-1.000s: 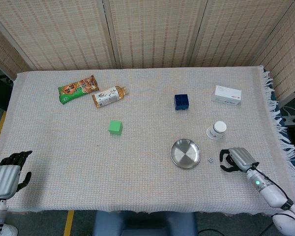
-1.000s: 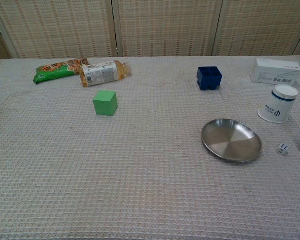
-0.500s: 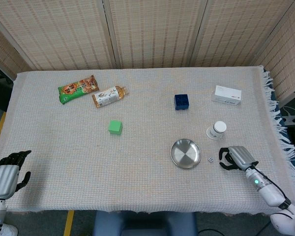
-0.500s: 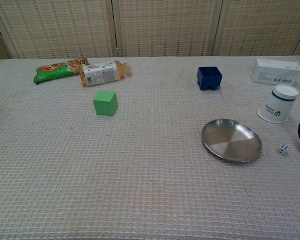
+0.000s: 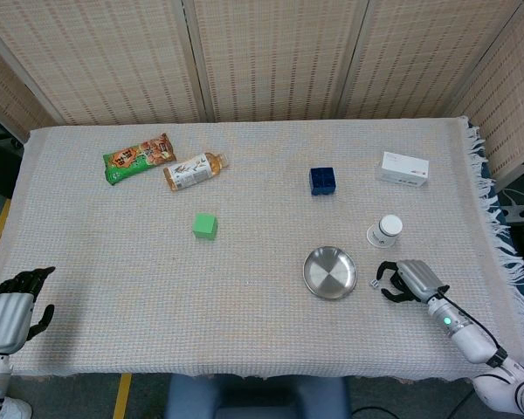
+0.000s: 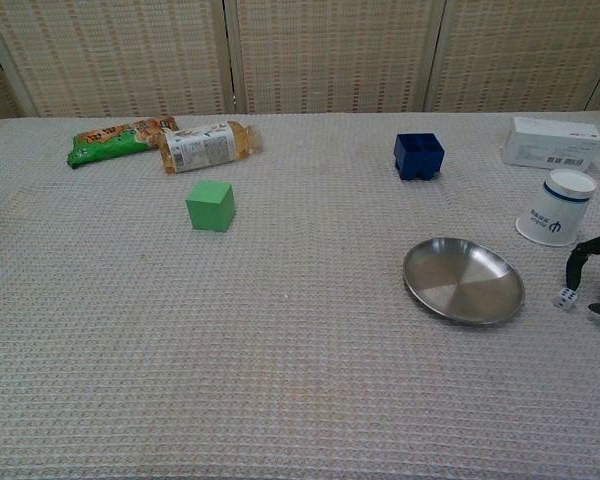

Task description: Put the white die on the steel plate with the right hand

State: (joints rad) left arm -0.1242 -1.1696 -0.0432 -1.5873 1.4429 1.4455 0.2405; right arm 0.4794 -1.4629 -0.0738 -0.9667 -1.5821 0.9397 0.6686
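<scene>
The white die [image 6: 565, 297] lies on the worktop [image 5: 244, 332] near its front-right corner, just right of the steel plate [image 5: 330, 272]. The right hand [image 5: 410, 280] hovers over it, fingers [image 6: 578, 262] apart, holding nothing.

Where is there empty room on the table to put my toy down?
Big bare cloth lies between the green cube and steel plate. It is crowded by the right robot hand, white die and cup.

Screened lab tabletop [image 5: 244, 349], woven cloth
</scene>
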